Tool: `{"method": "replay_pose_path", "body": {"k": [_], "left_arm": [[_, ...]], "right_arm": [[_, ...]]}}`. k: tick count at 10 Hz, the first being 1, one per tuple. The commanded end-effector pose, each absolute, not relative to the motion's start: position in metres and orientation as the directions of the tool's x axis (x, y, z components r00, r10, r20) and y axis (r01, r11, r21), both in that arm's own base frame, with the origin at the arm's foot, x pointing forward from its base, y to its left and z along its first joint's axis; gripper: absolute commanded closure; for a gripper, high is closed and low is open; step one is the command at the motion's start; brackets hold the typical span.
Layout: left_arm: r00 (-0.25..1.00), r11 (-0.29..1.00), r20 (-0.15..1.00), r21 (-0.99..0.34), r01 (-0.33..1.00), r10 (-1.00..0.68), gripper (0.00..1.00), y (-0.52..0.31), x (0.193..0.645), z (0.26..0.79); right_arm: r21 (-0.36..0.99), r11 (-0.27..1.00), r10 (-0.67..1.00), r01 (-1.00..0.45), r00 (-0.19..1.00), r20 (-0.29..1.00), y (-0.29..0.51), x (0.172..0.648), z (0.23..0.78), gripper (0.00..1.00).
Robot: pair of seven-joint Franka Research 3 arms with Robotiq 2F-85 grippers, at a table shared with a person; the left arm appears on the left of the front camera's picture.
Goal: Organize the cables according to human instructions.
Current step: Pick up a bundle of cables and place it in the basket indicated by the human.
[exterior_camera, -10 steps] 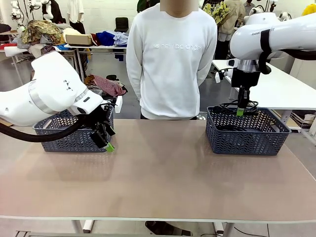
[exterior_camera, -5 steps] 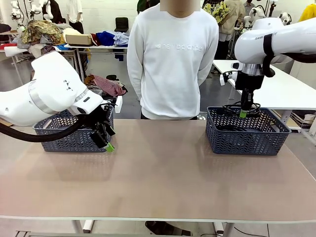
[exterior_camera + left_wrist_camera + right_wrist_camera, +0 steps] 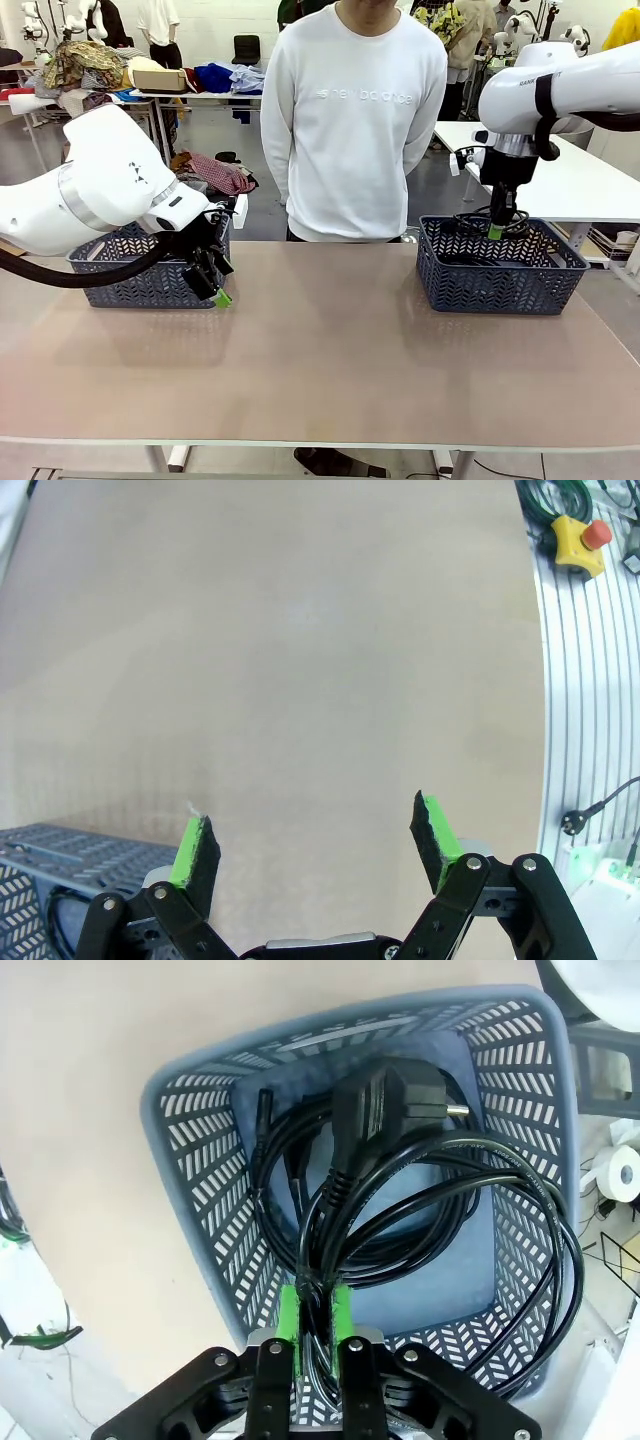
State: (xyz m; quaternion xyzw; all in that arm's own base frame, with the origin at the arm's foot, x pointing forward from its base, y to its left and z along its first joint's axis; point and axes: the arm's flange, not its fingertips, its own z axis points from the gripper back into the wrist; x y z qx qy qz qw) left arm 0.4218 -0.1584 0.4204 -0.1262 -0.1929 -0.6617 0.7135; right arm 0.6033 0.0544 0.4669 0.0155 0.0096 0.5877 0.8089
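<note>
My right gripper (image 3: 496,228) hangs over the grey-blue basket (image 3: 500,285) at the table's right, shut on a coiled black cable (image 3: 474,215). In the right wrist view this cable (image 3: 440,1190), with its large plug, dangles from the right gripper (image 3: 313,1322) above the basket (image 3: 190,1100). Another black cable (image 3: 272,1150) lies on the basket floor. My left gripper (image 3: 214,284) stands open low over the table, just in front of the left basket (image 3: 130,282). Nothing sits between its green pads (image 3: 192,842) in the left wrist view.
A person in a white sweater (image 3: 350,120) stands at the far edge, arms behind the back. A corner of the left basket (image 3: 70,855) shows beside my left gripper (image 3: 313,838). A yellow emergency button (image 3: 577,538) sits off the table's edge.
My right gripper has drifted slightly to the right over the basket with the cable still in it. The left arm has stayed still.
</note>
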Motion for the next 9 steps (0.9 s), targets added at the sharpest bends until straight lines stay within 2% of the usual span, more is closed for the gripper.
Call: {"method": "replay_pose_path", "body": {"k": [1, 2, 3, 4, 5, 6, 7, 8, 9], "left_arm": [[0.051, 0.094, 0.442, 0.075, 0.993, -0.896, 0.00, -0.1568, 0.4214, 0.4212], [0.051, 0.094, 0.442, 0.075, 0.993, -0.896, 0.00, -0.1568, 0.4214, 0.4212], [0.051, 0.094, 0.442, 0.075, 0.993, -0.896, 0.00, -0.1568, 0.4214, 0.4212], [0.051, 0.094, 0.442, 0.075, 0.993, -0.896, 0.00, -0.1568, 0.4214, 0.4212], [0.051, 0.094, 0.442, 0.075, 0.993, -0.896, 0.00, -0.1568, 0.4214, 0.4212], [0.051, 0.094, 0.442, 0.075, 0.993, -0.896, 0.00, -0.1568, 0.4214, 0.4212], [0.051, 0.094, 0.442, 0.075, 0.993, -0.896, 0.00, -0.1568, 0.4214, 0.4212], [0.051, 0.094, 0.442, 0.075, 0.993, -0.896, 0.00, -0.1568, 0.4214, 0.4212], [0.051, 0.094, 0.442, 0.075, 0.993, -0.896, 0.00, -0.1568, 0.4214, 0.4212]], "right_arm": [[0.028, 0.299, 0.953, -0.954, 0.300, 0.051, 0.0500, 0.6064, 0.4662, 0.85], [0.046, 0.304, 0.951, -0.951, 0.306, 0.049, 0.0494, 0.6082, 0.4643, 0.66], [0.048, 0.308, 0.950, -0.950, 0.310, 0.049, 0.0500, 0.6080, 0.4649, 0.65], [0.049, 0.311, 0.948, -0.949, 0.314, 0.052, 0.0493, 0.6075, 0.4661, 0.46], [0.051, 0.313, 0.948, -0.948, 0.316, 0.050, 0.0491, 0.6074, 0.4675, 0.61], [0.053, 0.317, 0.946, -0.947, 0.320, 0.052, 0.0485, 0.6072, 0.4682, 0.26], [0.054, 0.318, 0.946, -0.947, 0.320, 0.050, 0.0482, 0.6068, 0.4687, 0.42], [0.055, 0.318, 0.946, -0.947, 0.320, 0.050, 0.0478, 0.6065, 0.4691, 0.07], [0.059, 0.317, 0.946, -0.946, 0.320, 0.045, 0.0478, 0.6067, 0.4690, 0.22]]}}
